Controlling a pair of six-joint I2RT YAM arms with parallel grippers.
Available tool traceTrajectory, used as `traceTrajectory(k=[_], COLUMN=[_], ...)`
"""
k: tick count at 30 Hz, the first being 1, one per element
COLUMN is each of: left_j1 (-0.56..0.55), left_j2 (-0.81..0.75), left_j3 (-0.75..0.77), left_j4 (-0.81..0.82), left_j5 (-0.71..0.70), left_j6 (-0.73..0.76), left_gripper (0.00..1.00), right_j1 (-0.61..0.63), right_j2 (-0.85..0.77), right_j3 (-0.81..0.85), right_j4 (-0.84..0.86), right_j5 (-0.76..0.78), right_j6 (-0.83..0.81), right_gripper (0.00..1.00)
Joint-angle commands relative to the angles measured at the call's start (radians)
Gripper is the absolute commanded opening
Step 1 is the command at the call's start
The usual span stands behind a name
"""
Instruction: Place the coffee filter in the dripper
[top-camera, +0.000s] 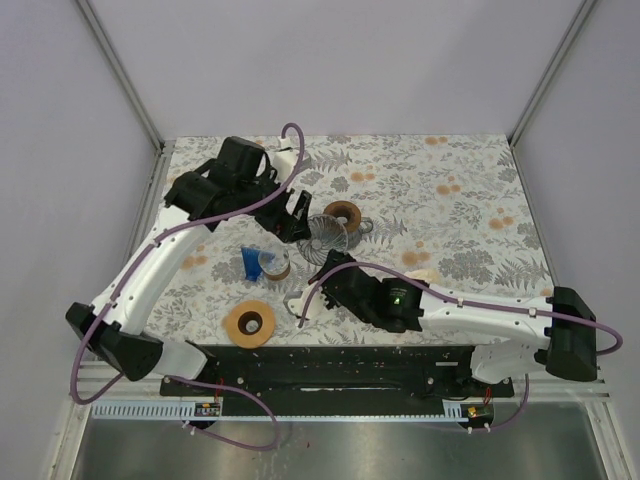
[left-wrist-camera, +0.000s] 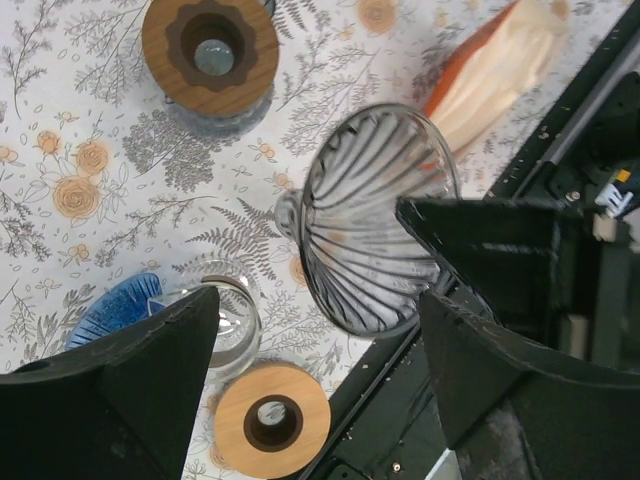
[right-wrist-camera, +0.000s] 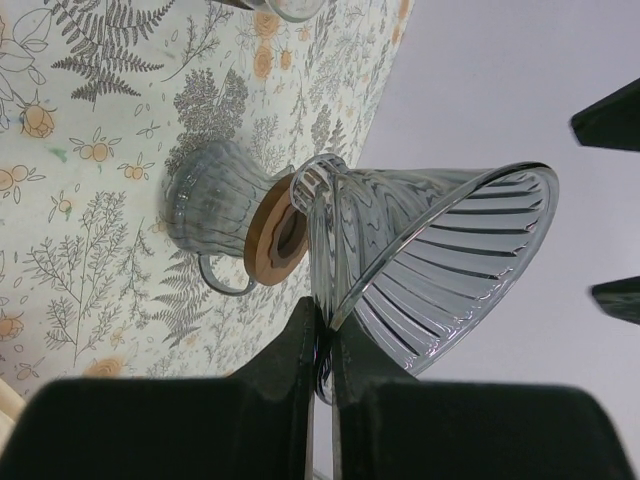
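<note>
The clear ribbed glass dripper (top-camera: 328, 236) is held tilted above the table middle. My right gripper (top-camera: 332, 264) is shut on its rim; the right wrist view shows both fingers pinching the glass edge (right-wrist-camera: 325, 335), with the cone (right-wrist-camera: 430, 260) opening to the right. My left gripper (top-camera: 298, 215) is open and empty just left of the dripper; in the left wrist view (left-wrist-camera: 320, 380) the dripper (left-wrist-camera: 375, 220) shows between the spread fingers. The cream coffee filter (left-wrist-camera: 500, 70), with an orange edge, lies on the table to the right of the dripper, and partly behind the right arm in the top view (top-camera: 426, 275).
A glass carafe with a wooden collar (top-camera: 343, 213) stands just behind the dripper, also in the right wrist view (right-wrist-camera: 220, 220). A small glass (top-camera: 274, 263) beside a blue object (top-camera: 250, 262) and a wooden ring (top-camera: 250, 323) sit front left. Enclosure walls surround the floral table.
</note>
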Motion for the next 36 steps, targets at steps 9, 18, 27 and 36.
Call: traceTrajectory(k=[9,18,27,36], left_j1=[-0.079,-0.076,0.040,0.088], left_j2=[0.071,0.120,0.206,0.316], left_j3=[-0.048,-0.025,0.119,0.260], left_j4=[0.111,0.109,0.117,0.125], left_j5=[-0.229,-0.156,-0.092,-0.030], left_j6=[-0.007,-0.053,-0.154,-0.266], left_gripper=[0.27,0.00,0.00,0.00], right_j1=[0.013,-0.007,-0.145,-0.576], right_j2=[0.034,0.053,-0.079,0.007], right_j3=[0.078,0.091,0.186,0.376], right_j4=[0.104,0.145,0.089,-0.091], right_j5=[0.031,-0.013,-0.319,-0.711], right_j6=[-0.112,0.141,0.775,1.468], right_gripper=[0.00,0.37,0.92,0.92])
